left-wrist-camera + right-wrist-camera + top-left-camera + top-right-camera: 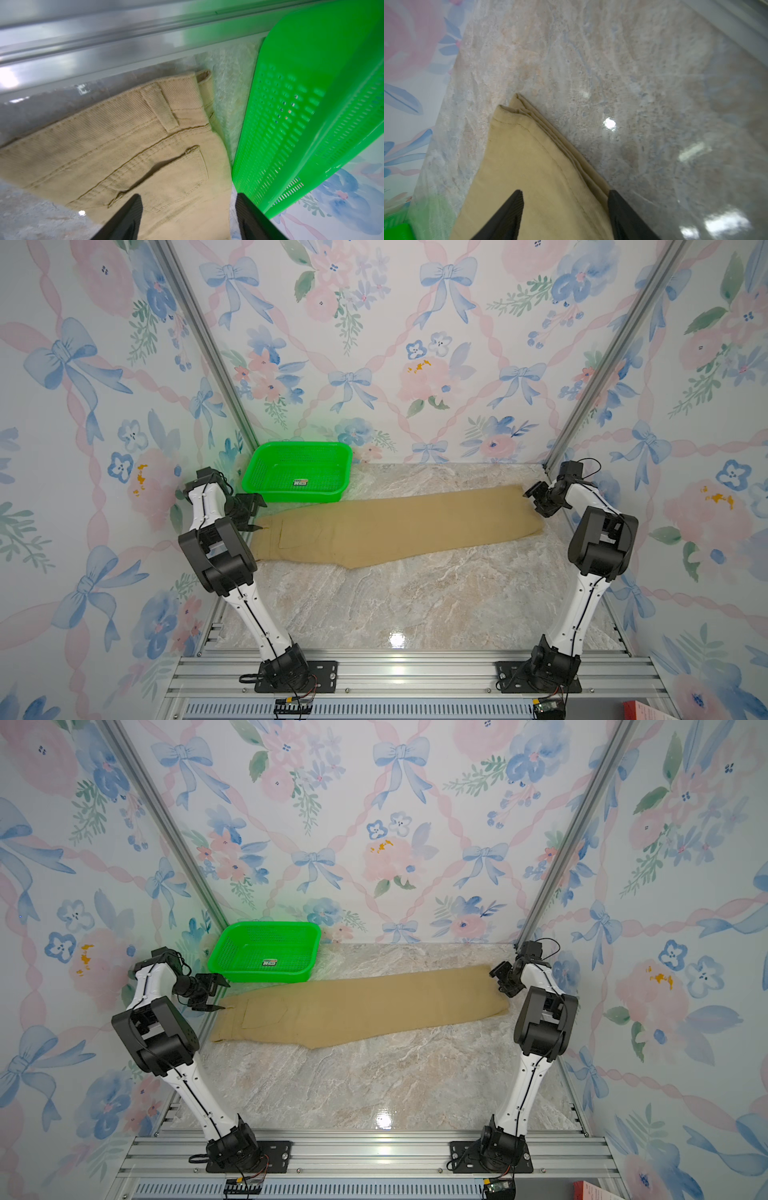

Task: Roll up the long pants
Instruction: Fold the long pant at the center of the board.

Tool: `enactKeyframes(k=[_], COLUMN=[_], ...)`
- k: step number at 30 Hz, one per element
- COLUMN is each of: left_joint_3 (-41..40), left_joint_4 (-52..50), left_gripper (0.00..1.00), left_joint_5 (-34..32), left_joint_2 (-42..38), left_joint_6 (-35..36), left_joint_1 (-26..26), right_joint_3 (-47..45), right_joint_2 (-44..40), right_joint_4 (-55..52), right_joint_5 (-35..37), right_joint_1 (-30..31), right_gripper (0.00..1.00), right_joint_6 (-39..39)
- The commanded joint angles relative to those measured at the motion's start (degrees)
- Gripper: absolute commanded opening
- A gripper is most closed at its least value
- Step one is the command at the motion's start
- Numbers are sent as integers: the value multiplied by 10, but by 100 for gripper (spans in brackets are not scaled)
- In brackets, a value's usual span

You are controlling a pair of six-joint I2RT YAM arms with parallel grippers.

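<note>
a marble-patterned tabletop (415, 605) sits between floral-papered walls (374, 344). the long pants (395, 526) lie flat across its far half, folded lengthwise, with the waistband (124, 116) at 9 o'clock and the stacked leg hems (529, 124) at 3 o'clock. a green basket (291, 495) stands at 11 o'clock, just beside the waistband end. the left gripper (188, 196) hovers over the back pocket (182, 176), jaws spread wide and gripping nothing. the right gripper (565, 192) hangs over the hem corner, jaws likewise wide apart and empty.
</note>
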Motion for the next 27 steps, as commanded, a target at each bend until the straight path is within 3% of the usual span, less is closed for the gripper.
enactKeyframes(k=[1,10,15,19,22,27], left_joint_3=[-17,-111,-133,-130,-114,-105], left_joint_4=[10,59,63,54,39,31], left_gripper=[76,75,75,74,73,73], left_joint_5=[19,15,4,0,-5,-3], left_joint_2=[-32,-74,-90,-89,-89,-107], left_joint_6=[18,-4,1,4,10,14], left_joint_1=[-20,-50,-62,-71,-82,-114], right_joint_3=[2,26,13,-20,-70,-197], right_joint_2=[-20,27,36,29,3,-119], right_joint_4=[-97,-177,-200,-186,-160,-87], right_joint_5=[60,85,100,101,89,83], right_joint_1=[5,11,12,2,-12,-38], right_gripper=[68,65,40,2,0,0], right_joint_6=[-73,-117,-128,-129,-125,-104])
